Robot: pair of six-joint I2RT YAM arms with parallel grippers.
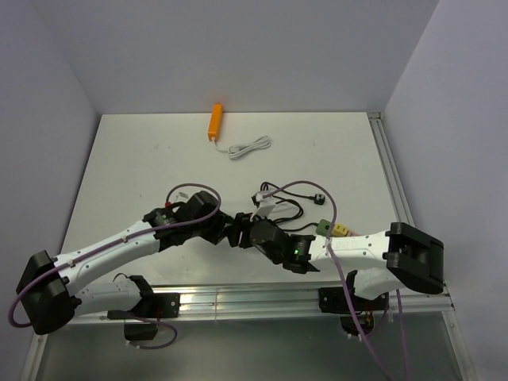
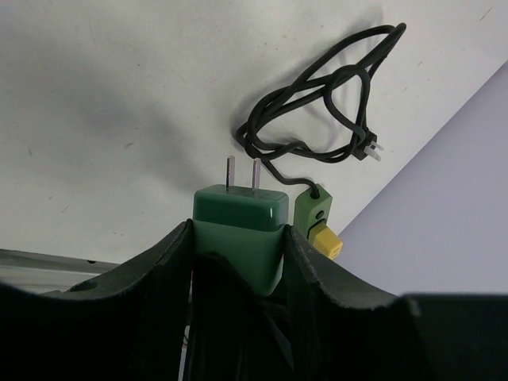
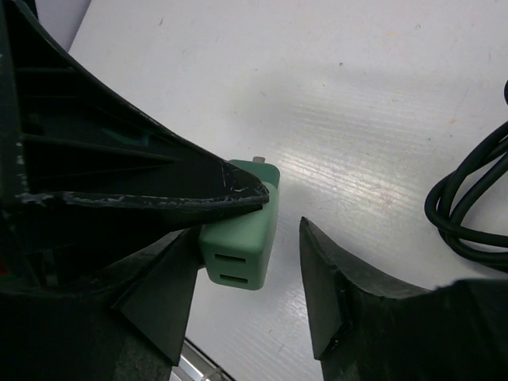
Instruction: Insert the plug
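White table [image 1: 317, 151], both arms come in from the near edge and meet over its near middle. At the far edge is an orange block [image 1: 215, 121] with a white lead [image 1: 250, 147] curled beside it, well apart from the arms. I'd guess that's the socket, but I can't see any openings on it from here. A loose black cable [image 2: 317, 103] lies on the table just beyond the claws, one end running into a small green and yellow box [image 2: 316, 218]. The left gripper [image 2: 238, 230] is roughly half closed and clamped on the green plug [image 2: 238, 208], one finger flat on each side. The plug looks clear of the table surface. The right gripper [image 3: 248, 230] stands part open astride the same plug's rear end. One finger is just beside its flank or touching it, I can't tell which. The other is plainly apart, with table showing through the gap, so I call it holding nothing. What my next move turns on is the plug's long axis, which runs from rear face to prongs [image 2: 255, 175]. Both wrist views have the prongs leading away from the camera, toward the far side of the table, roughly where the orange block lies. The rear face with its two slots [image 3: 232, 268] looks back at the right wrist. So the left arm owns the plug, and the right is close only to its rear end. The plug sits off-centre between the right fingers. If I close the right claw as it is, I expect the near finger to shove the plug sideways in the left grip.
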